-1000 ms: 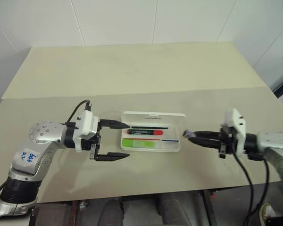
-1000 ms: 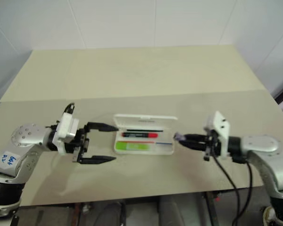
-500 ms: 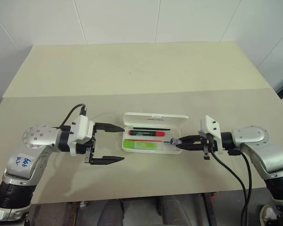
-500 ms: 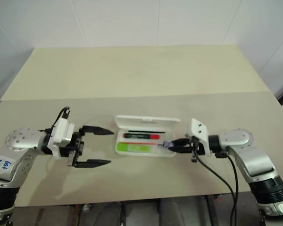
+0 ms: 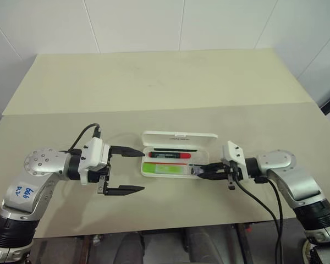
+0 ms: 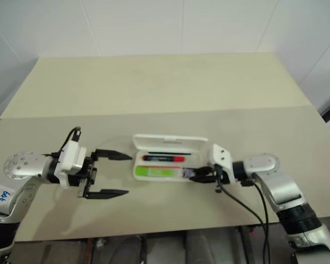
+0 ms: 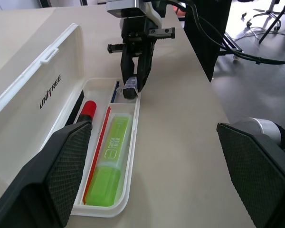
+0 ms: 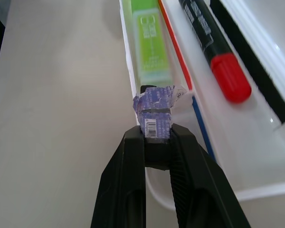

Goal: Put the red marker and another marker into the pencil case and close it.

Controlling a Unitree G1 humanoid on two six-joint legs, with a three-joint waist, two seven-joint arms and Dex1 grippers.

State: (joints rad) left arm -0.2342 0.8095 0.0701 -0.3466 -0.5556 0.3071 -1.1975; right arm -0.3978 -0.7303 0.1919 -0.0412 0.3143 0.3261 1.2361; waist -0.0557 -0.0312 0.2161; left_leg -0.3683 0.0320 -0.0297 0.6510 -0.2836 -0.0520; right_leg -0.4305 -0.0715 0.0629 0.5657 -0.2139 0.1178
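The pencil case (image 7: 47,90) looked like smooth, glossy white hard plastic. The green marker (image 7: 112,156) had a slick plastic barrel with a printed label; the red marker (image 8: 213,45) had a glossy cap. The small purple-grey piece (image 8: 156,107) seemed to be crumpled printed paper or foil. The table (image 5: 165,82) was matt beige.

Print on purple-wrapped piece (image 8: 156,111) in right pincer (image 8: 157,137) too small to read. Red marker (image 8: 213,45) barrel cut off at right wrist frame edge; near end hidden behind left pincer finger (image 7: 61,166) in left wrist view.
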